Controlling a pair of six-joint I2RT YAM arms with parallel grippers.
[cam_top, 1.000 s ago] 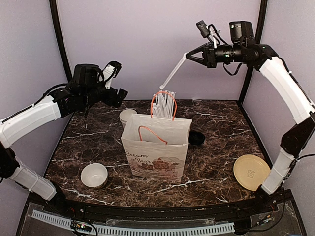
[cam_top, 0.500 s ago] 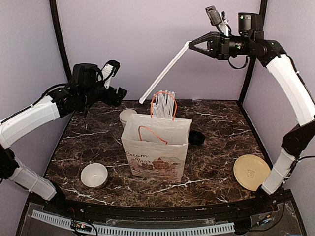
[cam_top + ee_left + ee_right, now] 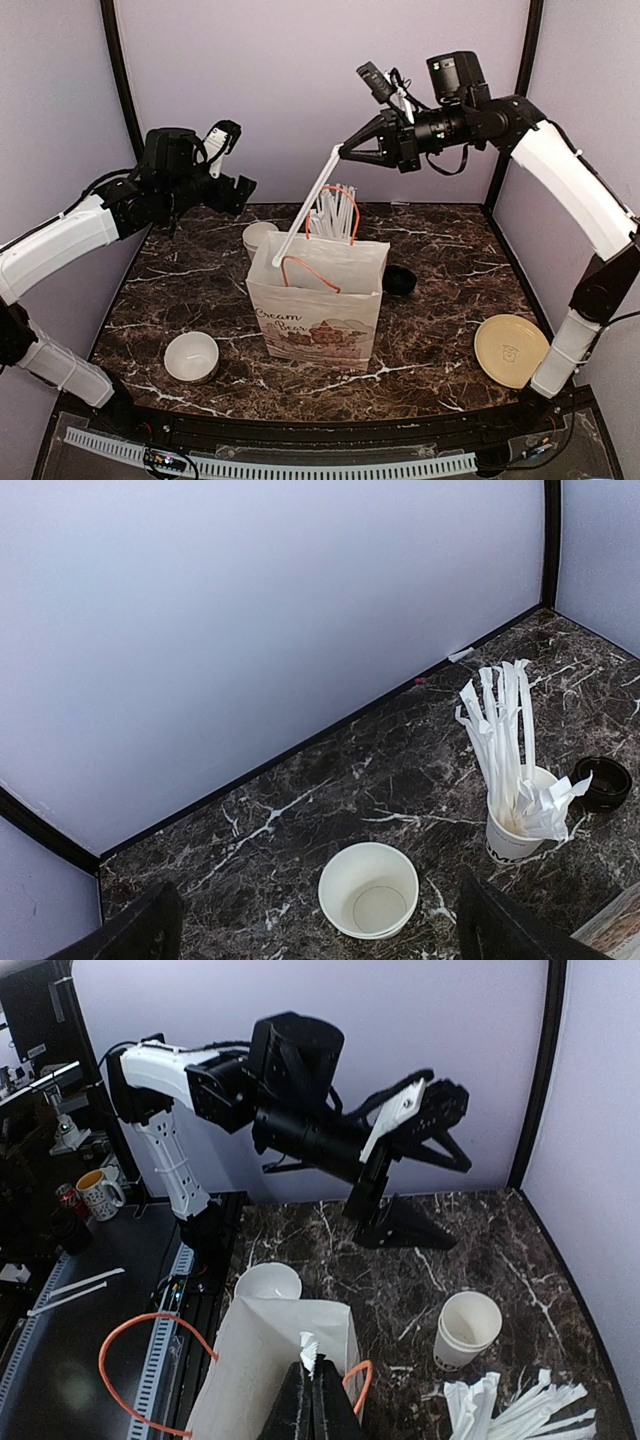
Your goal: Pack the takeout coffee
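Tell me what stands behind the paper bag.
Behind the paper bag stand a cup of wrapped straws and an open, empty white cup; a black lid lies off its back right corner. The bag hides the straw cup's base from above.

We think this is a robot lab. A left arm (image 3: 60, 240) and a right arm (image 3: 575, 190) are fixed at the near edge of the table (image 3: 450, 260). Plain walls (image 3: 300, 80) close it in. A mug (image 3: 97, 1192) sits outside.

Paper bag (image 3: 318, 300) front: script "Cream"; line below unclear.
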